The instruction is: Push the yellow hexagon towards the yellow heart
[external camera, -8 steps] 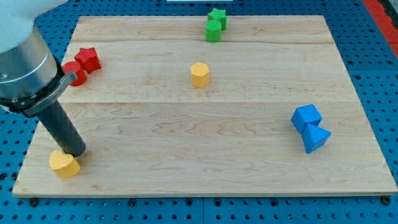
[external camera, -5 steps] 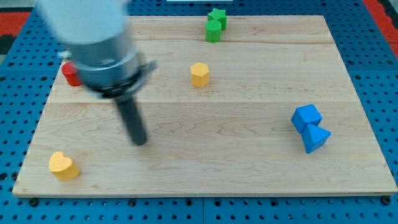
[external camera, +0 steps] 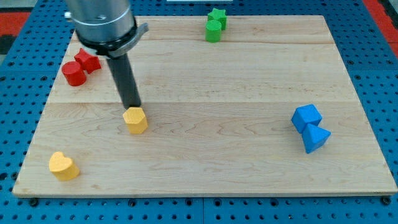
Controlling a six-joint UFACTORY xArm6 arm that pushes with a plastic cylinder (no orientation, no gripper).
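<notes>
My tip (external camera: 134,107): touching the top edge of the yellow hexagon (external camera: 135,120), on its upper side in the view.
Pincer: none on this arm; a bare rod, holding nothing.
Yellow hexagon: left of the board's centre.
Yellow heart (external camera: 63,165): bottom-left corner, well apart from the hexagon, down and left of it.
Wooden board (external camera: 249,155): carries all blocks.

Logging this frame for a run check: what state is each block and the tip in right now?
Tip: down on the board, at the hexagon's top edge.
Yellow hexagon: flat, apart from the heart.
Yellow heart: flat, alone, bottom left.
Red star and red cylinder: touching.
Green star and green block: touching.
Blue cube and blue triangle: touching.
</notes>
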